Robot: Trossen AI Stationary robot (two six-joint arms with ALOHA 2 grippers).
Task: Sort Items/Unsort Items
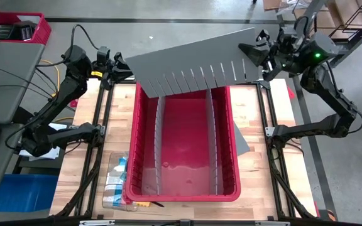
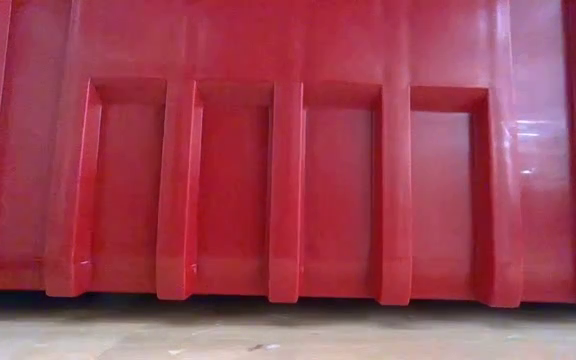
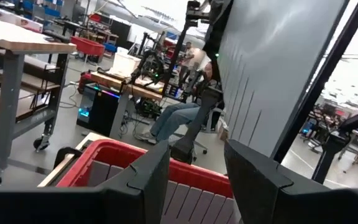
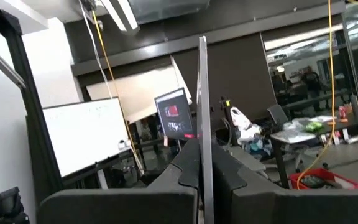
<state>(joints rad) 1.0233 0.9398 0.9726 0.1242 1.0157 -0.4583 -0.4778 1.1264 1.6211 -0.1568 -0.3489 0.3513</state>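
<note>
Right end effector [image 1: 261, 55] pinches slotted panel [image 1: 193, 59] (flat, grey).

The floor [image 1: 351, 182] around the work area is grey concrete. In the room beyond stand a wheeled workbench [image 3: 17, 53], a whiteboard [image 4: 82, 140], a lit monitor [image 4: 174, 115] and a ceiling strip light [image 4: 124, 14]. A person [image 3: 182, 109] sits on an office chair.

Left gripper [image 3: 194, 180]: two dark fingers [image 3: 148, 177] apart, nothing between them. Red bin [image 3: 98, 158] beyond the fingers, grey slotted divider [image 3: 191, 199] standing inside it. Large grey panel [image 3: 278, 68] at 1 o'clock, tilted. Seated person [image 3: 179, 115] at 12 o'clock behind the bin. Workbench [image 3: 17, 53] at 10 o'clock.
</note>
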